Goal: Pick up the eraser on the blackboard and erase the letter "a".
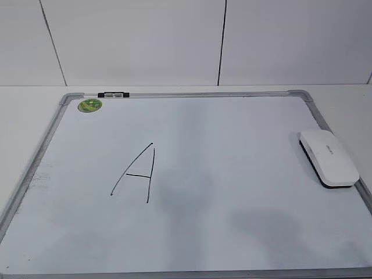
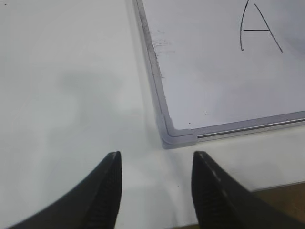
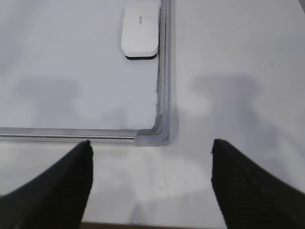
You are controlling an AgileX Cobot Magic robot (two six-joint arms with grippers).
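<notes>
From the exterior view I see the whole board (image 1: 232,174) lying flat on the white desk (image 1: 23,104), with neither arm in the picture. The eraser (image 1: 328,157) rests on the board's right side, just beside the right frame edge, white face up and black felt down. A tall capital letter (image 1: 135,173) is drawn left of centre; I can find no small "a" in any view. A green sticker (image 1: 89,105) sits in the far left corner, and a black clip (image 1: 114,94) is on the far frame edge next to it.

My left wrist view adds what the exterior one lacks: the left claw (image 2: 156,191) is spread, empty, hovering over bare desk just off the board's near left corner (image 2: 177,138), with grey smudges along the left frame. The capital letter shows at the top right there.

My right wrist view shows the right claw (image 3: 151,183) spread wide and empty, above the near right corner (image 3: 155,136), with the eraser (image 3: 140,29) well ahead, touching or nearly touching the frame's inner edge. Open desk lies to the right of the frame, and bare board lies between the corner and the eraser
</notes>
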